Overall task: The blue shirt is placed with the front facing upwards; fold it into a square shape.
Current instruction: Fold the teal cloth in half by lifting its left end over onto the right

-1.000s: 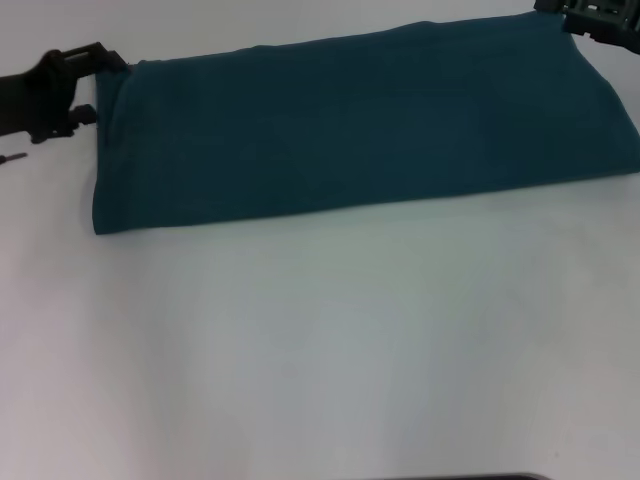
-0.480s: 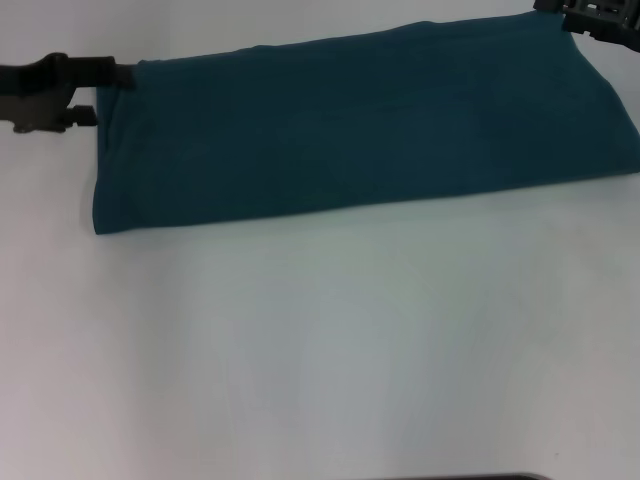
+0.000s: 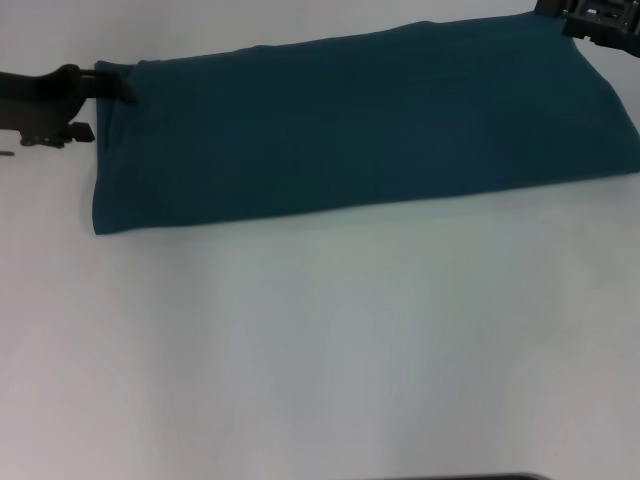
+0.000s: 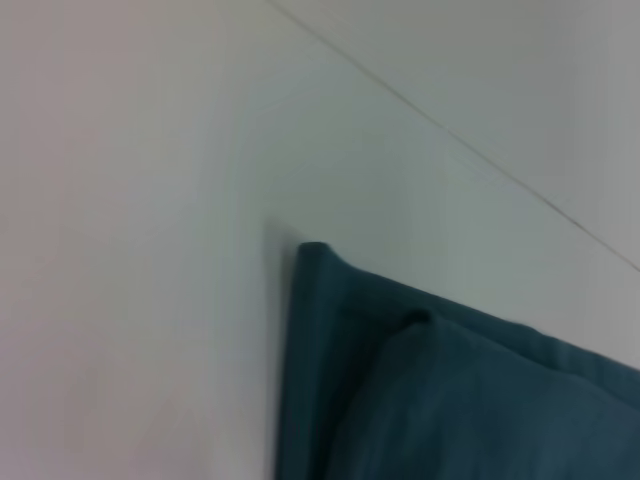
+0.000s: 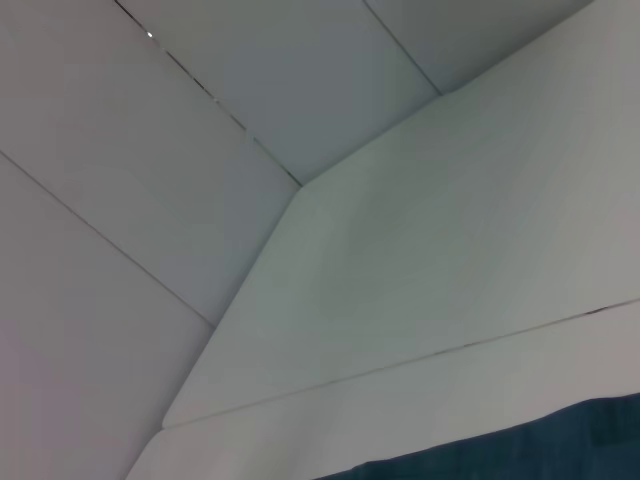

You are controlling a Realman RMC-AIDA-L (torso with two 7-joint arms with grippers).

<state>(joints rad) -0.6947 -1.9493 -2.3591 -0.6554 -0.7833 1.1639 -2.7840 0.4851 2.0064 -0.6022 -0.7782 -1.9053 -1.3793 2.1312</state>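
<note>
From the head camera I see the blue shirt (image 3: pixel 360 125) lying on the white desk (image 3: pixel 330 350), folded into a long band that runs across the far part of the surface from my left side to my right. Only plain teal cloth faces up; no lettering shows. The band sits slightly askew, its right end farther from me than its left. The near edge is a fairly straight fold line, and the near left corner is a neat point.

My left tool (image 3: pixel 112 86) is at the shirt's far left corner, low over the desk, reaching in from the left edge of the view. Its dark tip hovers above the cloth near that corner, its fingers open and pinching nothing. In the left wrist camera I see that same corner of the shirt (image 4: pixel 420 390) from close by: two stacked layers of teal cloth with a rolled edge, lying flat on the white surface. None of that arm's own fingers appear there.

My right tool (image 3: pixel 592 18) is at the shirt's far right corner, mostly cut off by the top edge of the head view; I cannot tell whether it is wide or narrow. The right wrist camera shows pale panels and only a sliver of teal cloth (image 5: pixel 540 450) at one border.
</note>
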